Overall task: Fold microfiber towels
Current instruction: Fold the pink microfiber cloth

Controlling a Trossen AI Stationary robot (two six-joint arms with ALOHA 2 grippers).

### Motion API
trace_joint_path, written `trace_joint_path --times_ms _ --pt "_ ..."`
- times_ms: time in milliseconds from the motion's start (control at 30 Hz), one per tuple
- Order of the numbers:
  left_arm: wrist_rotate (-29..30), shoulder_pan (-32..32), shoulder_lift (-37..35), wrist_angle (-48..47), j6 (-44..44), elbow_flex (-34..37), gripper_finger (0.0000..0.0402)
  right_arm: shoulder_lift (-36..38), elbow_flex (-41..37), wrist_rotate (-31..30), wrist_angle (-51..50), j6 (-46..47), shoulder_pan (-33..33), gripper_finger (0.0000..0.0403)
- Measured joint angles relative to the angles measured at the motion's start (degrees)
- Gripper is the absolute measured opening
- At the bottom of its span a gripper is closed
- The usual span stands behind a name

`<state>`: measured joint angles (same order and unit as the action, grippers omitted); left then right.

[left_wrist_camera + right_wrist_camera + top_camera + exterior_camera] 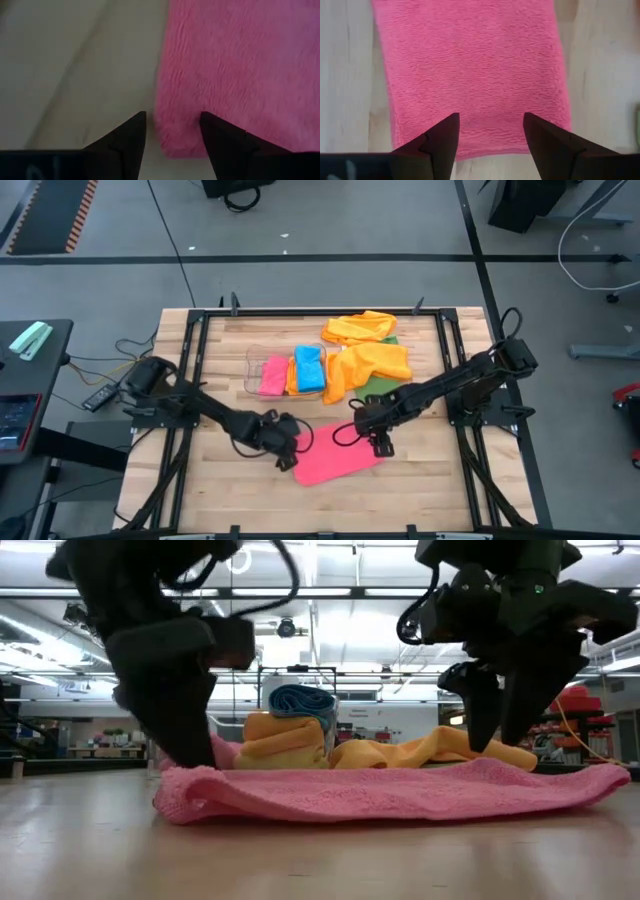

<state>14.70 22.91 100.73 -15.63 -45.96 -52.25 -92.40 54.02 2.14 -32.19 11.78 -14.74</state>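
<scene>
A pink microfiber towel [338, 462] lies flat on the wooden table as a long strip, slanting from near left to far right. My left gripper [290, 452] is open at the towel's left end, with the towel's corner [172, 135] between its fingers. My right gripper [380, 445] is open and points down over the towel's right end [485, 145]. In the low view its fingertips [482, 745] hang a little above the cloth [400, 790]. My left gripper comes from above at a slant, its open fingers on either side of the pink towel's left corner [170, 140]. I cannot tell whether they touch the cloth.
A clear bin [252, 375] at the table's far middle holds folded pink, orange and blue towels. Right of it, loose orange and yellow towels [365, 350] are heaped over a green one [378, 385]. Bare wood lies toward the near edge.
</scene>
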Motion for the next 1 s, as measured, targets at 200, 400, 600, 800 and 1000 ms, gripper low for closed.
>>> trace_joint_path --times_ms 200,400,600,800,1000 --pt "-2.32 0.07 -0.59 1.43 -0.06 1.31 0.0138 0.00 0.00 -0.31 0.80 -0.41 -0.03 0.0230" --pt "-3.49 1.43 -0.44 1.12 1.32 0.16 0.0021 0.00 0.00 -0.80 6.10 -0.58 -0.85 0.0229" --pt "-5.17 3.66 -0.44 -6.82 -0.10 -4.50 0.0024 -0.50 0.00 -5.08 13.94 -0.56 -4.87 0.0229" --pt "-9.11 6.61 -1.22 -15.61 -4.31 -8.17 0.0009 -3.95 0.02 -6.61 25.26 -0.60 -7.14 0.0229" --pt "-15.25 8.54 -4.20 -21.54 -7.86 -11.34 0.0024 -10.43 1.25 -6.61 33.33 0.09 -7.26 0.0229"
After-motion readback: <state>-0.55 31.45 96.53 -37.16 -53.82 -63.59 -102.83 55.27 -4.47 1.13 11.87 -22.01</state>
